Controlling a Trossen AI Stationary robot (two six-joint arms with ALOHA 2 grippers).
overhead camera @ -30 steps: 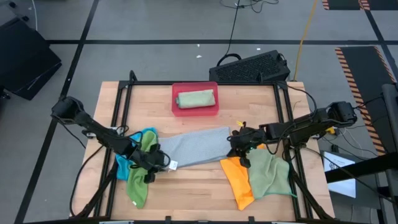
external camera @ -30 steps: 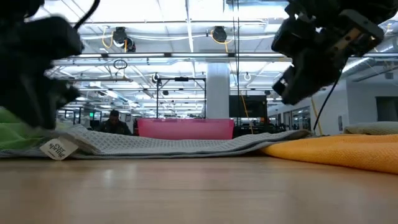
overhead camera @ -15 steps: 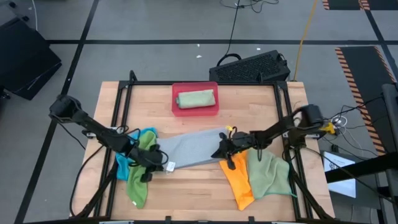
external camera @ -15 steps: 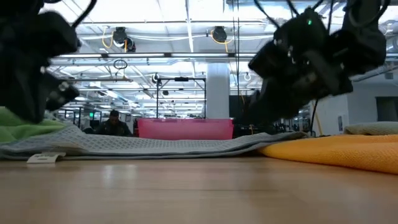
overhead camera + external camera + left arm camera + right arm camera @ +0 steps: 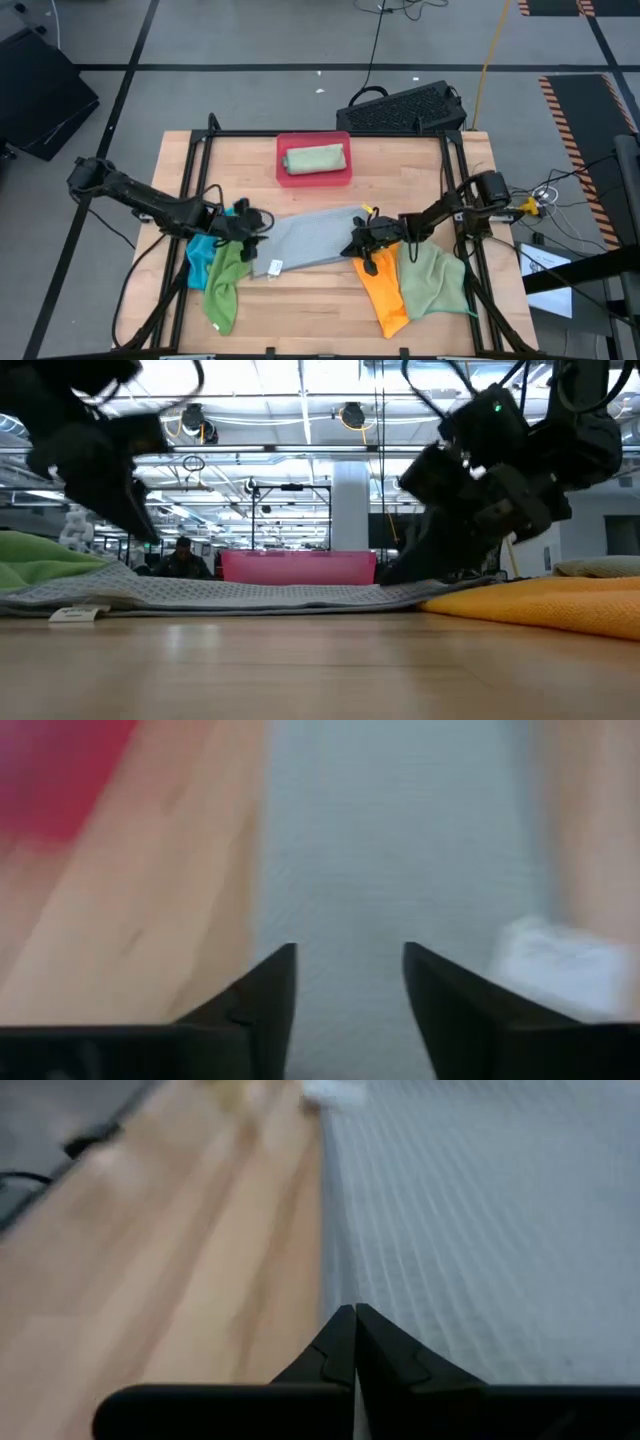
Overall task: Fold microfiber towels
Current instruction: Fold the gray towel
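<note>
Over the last second the left gripper (image 5: 257, 224) has drawn back from the lower left corner of the grey towel (image 5: 310, 237), near its white label (image 5: 274, 267), and moved up to the towel's left edge, beside the blue towel (image 5: 203, 250) and the long green towel (image 5: 224, 283); its wrist view shows the fingers (image 5: 252, 1010) parted with grey cloth between them and nothing held. The right gripper (image 5: 362, 241) has swung in from further right and settled low on the grey towel's right edge, just above the orange towel (image 5: 382, 291); its wrist view shows the fingertips (image 5: 352, 1342) pressed together at the cloth's border, though whether any fabric is pinched there cannot be told. My reading is that both arms are lining up on opposite ends of the grey towel to start its next fold, which is not yet made: the towel lies folded once into a long strip across the middle of the frame. Another green towel (image 5: 433, 280) lies at lower right, and one folded green towel (image 5: 315, 158) already sits in the red tray (image 5: 281, 143) at upper centre. The surface is a pale wooden table (image 5: 400, 160) in a black frame. Beyond it is grey floor, a black case (image 5: 404, 106) at the far edge, and, in the low view, a long hall with ceiling lights and a person (image 5: 183, 557) in the distance.
</note>
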